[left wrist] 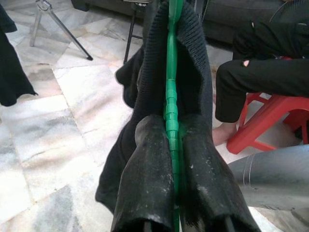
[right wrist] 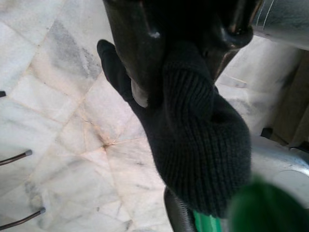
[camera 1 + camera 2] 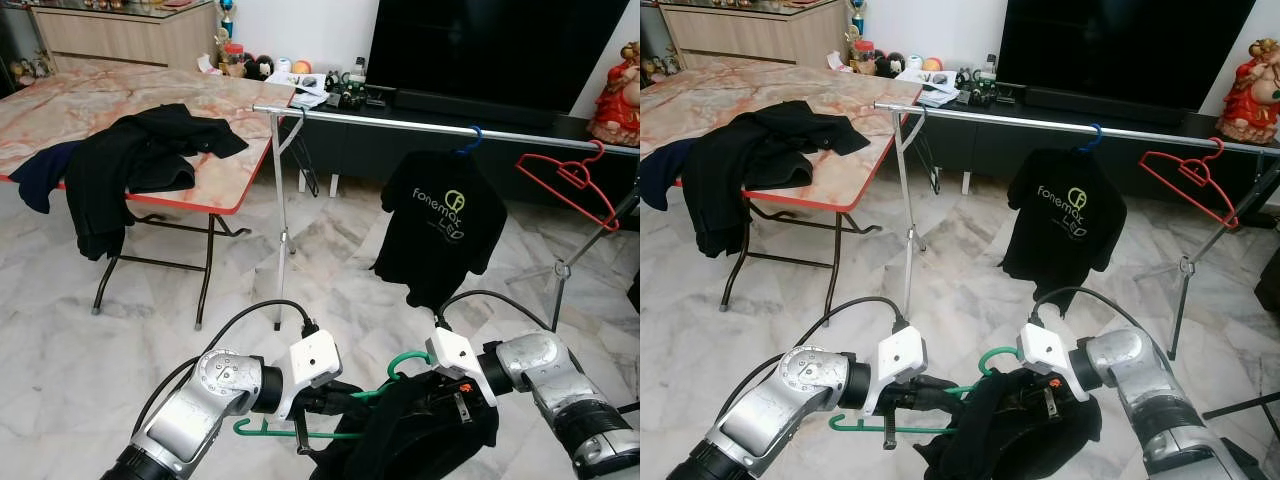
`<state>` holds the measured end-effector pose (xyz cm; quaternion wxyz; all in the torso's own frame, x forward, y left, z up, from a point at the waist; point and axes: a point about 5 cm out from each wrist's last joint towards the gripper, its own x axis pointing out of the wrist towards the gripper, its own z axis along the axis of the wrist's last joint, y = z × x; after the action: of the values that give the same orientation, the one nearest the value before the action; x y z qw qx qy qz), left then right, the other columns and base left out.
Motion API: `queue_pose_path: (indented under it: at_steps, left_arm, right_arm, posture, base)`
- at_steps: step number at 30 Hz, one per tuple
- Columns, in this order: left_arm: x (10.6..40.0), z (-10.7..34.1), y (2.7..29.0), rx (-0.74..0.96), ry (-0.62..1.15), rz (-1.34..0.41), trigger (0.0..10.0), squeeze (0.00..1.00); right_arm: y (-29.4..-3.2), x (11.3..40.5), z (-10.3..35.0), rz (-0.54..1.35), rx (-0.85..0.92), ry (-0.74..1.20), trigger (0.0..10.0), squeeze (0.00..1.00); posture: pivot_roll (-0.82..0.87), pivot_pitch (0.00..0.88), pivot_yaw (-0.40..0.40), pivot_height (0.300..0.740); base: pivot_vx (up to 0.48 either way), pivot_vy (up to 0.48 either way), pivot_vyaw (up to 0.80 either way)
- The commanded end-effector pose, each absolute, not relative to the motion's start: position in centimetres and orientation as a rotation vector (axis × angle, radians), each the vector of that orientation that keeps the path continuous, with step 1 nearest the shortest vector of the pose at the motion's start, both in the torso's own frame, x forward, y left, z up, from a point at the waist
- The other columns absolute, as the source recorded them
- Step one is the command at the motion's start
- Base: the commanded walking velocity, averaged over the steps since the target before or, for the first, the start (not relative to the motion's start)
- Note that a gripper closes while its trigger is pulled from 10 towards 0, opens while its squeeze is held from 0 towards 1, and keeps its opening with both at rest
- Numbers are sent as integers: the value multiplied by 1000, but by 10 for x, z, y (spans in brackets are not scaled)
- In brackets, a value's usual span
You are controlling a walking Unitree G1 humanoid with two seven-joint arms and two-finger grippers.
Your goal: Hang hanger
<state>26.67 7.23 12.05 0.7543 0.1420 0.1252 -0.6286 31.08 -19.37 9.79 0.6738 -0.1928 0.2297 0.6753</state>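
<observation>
Green hanger (image 1: 171, 116) pinched by left fingers (image 1: 145, 183); right fingers (image 2: 145, 53) pinching knit garment (image 2: 203, 140).

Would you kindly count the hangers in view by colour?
Green hanger, held in the left hand: 1
Blue hanger, on the rail, carrying a black T-shirt: 1
Red hanger, on the rail, bare: 1
Black hanger, on the rail: 1
Total: 4

Legible text: one item, a shirt print.
On the black T-shirt (image 3: 432, 235) hanging from my clothes rail (image 3: 420, 124), just below the blue hanger hook (image 3: 468, 140), I read "fonemax" in white; the green logo and smaller line beneath are unreadable.
</observation>
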Motion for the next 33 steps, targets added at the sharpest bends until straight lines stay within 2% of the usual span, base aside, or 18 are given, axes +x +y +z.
queue_pose_path:
  at_steps: [1,31,32,33]
  left_arm:
    - [272,139,64,339,174,-1389,10000,0]
    - [276,136,66,376,172,-1375,10000,0]
    - [275,136,67,372,178,-1392,10000,86]
    - [274,136,68,378,176,-1403,10000,969]
  right_arm:
    - [-187,310,96,1550,-442,514,0,0]
    - [-177,306,89,1608,-467,531,0,0]
    - [-177,306,89,1603,-476,536,0,0]
    - [-179,307,88,1592,-504,551,0,0]
  posture:
    - [158,0,-100,740]
    - [165,0,-99,740]
    - [165,0,-99,740]
    - [167,0,-100,740]
  base:
    - [0,0,0]
    - [0,0,0]
    - [0,0,0]
    - [0,0,0]
